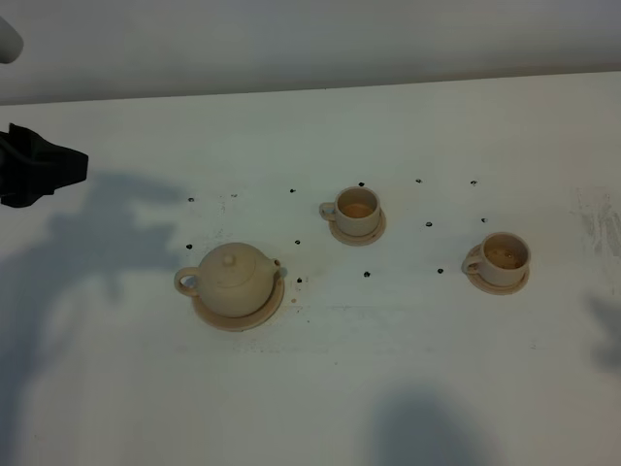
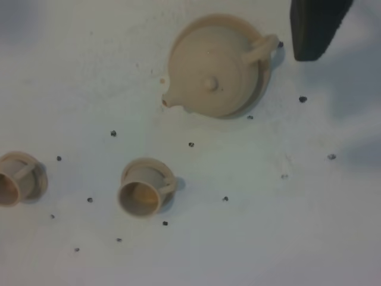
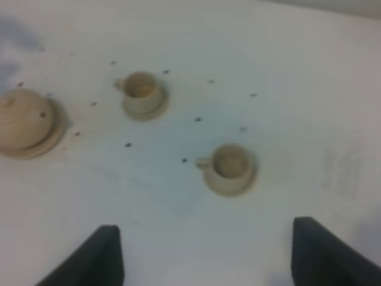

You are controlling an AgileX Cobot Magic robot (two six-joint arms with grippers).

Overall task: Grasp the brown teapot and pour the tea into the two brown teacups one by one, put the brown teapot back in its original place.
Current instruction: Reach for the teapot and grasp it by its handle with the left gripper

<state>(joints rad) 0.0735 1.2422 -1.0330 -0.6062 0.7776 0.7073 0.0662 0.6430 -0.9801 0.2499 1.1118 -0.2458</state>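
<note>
The brown teapot (image 1: 233,276) was found standing on the flat saucer disc (image 1: 254,317), held by nothing. A brownish fill was seen in the nearer teacup (image 1: 357,210) and the farther teacup (image 1: 504,258), so both pourings were judged done, with little left. The left gripper (image 1: 68,167) was placed well apart from the teapot; it was about half open. The right gripper (image 3: 207,232) was spread wide and empty.

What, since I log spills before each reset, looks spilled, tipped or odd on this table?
Nothing is tipped or spilled: the brown teapot sits upright on its saucer disc, and the middle teacup and right teacup stand upright too. Only small dark specks dot the table around them; what they are I cannot tell.
</note>
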